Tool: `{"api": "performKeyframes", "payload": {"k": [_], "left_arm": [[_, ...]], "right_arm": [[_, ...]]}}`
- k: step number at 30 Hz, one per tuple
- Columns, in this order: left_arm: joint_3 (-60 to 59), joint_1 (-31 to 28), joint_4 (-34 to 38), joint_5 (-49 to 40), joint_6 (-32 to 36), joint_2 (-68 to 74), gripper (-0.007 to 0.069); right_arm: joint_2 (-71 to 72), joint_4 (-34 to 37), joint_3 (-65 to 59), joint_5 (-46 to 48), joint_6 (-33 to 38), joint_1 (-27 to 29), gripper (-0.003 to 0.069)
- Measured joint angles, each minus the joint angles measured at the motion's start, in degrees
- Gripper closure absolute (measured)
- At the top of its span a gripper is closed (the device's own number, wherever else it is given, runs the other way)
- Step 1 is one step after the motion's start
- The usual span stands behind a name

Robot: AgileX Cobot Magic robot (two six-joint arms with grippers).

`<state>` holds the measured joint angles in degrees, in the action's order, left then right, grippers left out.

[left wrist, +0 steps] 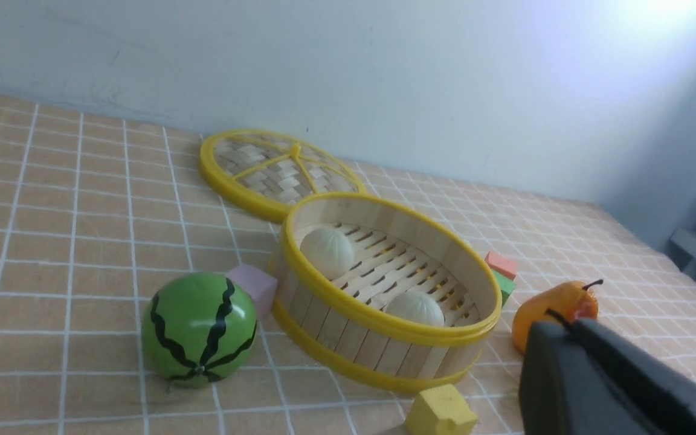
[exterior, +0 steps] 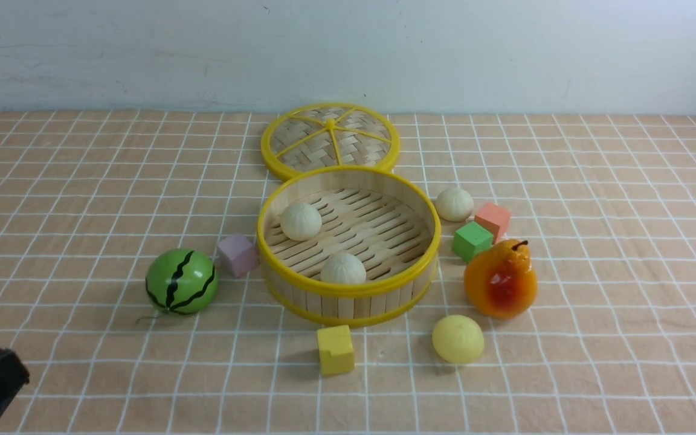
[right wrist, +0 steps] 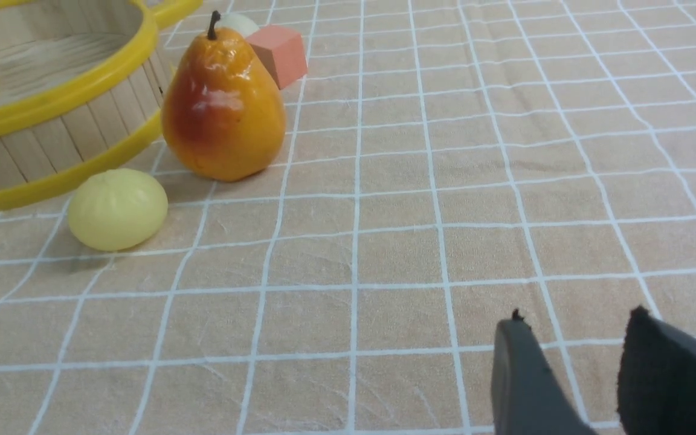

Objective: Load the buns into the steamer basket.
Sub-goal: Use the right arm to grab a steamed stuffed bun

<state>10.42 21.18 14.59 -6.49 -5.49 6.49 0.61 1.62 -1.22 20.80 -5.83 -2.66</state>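
Progress: by my count two of the four buns are in, so I judge the job about half done
Steamer basket [exterior: 348,291]: middle of the front view, upright on the checked cloth [exterior: 626,314], top open
In the basket, one: inner-left bun [exterior: 301,221], off-white, on the slatted floor at the left of the basket, close to the wall
In the basket, two: inner-front bun [exterior: 343,269], off-white, against the near wall, its base hidden behind the yellow rim
Nothing else in the basket: bare slats between and to the right of those two
Left out, one: loose off-white bun [exterior: 454,203], right of centre in the front view, near the basket's right rim and just beside the salmon block [exterior: 493,220]
Left out, two: pale yellow bun [exterior: 458,339], lower right of centre, below the pear [exterior: 500,279] and apart from the basket
Lid [exterior: 330,140]: flat on the cloth above the basket in the frame, its edge behind the far rim; I cannot tell if they touch
Left gripper [left wrist: 556,323]: lower right of its wrist view, jaws pressed together on nothing
Right gripper [right wrist: 577,314]: lower right of its wrist view, jaws spread over bare cloth, nothing between them
To do, as I see it: both loose buns sit on my right side, the yellow one nearer to that gripper
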Motion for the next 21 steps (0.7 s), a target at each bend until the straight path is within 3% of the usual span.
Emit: {"api": "performKeyframes", "payload": {"k": [4, 9, 13, 16, 21], "left_arm": [[-2.79, 0.0, -0.76, 0.72, 0.0, -6.29, 0.0638], [-7.16, 0.0, -1.44, 0.16, 0.0, -7.11, 0.0638], [-9.57, 0.0, -1.38, -0.72, -0.14, -7.11, 0.0638], [-11.42, 0.0, 0.0, -1.08, -1.15, -7.11, 0.0638], [-12.01, 0.0, 1.13, -1.36, -1.83, -7.11, 0.0638]], "right_arm": [[0.0, 6.97, -0.39, -5.14, -0.22, 0.05, 0.0418], [0.0, 21.81, -0.39, -15.41, -0.88, 0.05, 0.0418], [0.0, 28.75, 0.38, -15.35, -1.29, 0.11, 0.0432], [-2.49, 30.7, 6.23, -7.36, -0.44, 0.22, 0.0487], [-24.1, 26.5, 28.61, 17.43, 9.45, 0.22, 0.0626]]}}
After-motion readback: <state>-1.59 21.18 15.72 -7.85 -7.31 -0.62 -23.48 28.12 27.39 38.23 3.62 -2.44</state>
